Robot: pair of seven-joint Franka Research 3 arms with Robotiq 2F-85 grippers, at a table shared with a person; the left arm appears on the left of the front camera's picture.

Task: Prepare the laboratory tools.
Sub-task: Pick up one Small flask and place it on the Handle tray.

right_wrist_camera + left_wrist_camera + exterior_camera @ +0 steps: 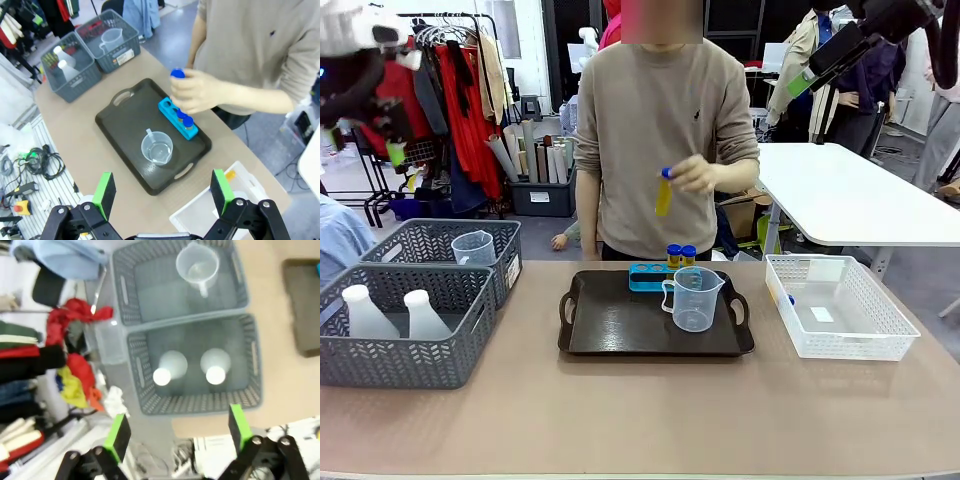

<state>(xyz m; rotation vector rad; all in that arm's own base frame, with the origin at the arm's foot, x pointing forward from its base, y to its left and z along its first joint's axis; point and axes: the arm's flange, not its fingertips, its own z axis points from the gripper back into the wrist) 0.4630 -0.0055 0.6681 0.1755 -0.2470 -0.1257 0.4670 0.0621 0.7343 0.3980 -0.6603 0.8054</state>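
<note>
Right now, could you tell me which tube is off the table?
The tube in the person's hand; two others stand in the rack, one lies in the white basket.

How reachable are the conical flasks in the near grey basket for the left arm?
Probably yes: the left gripper hangs open above the conical flasks; the grey basket is open-topped, nothing between.

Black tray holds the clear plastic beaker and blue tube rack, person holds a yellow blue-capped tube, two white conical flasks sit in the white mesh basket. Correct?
Wrong basket. The two white translucent conical flasks stand in the nearer grey mesh basket at the robot's left, as the front view shows. The rest holds.
</note>
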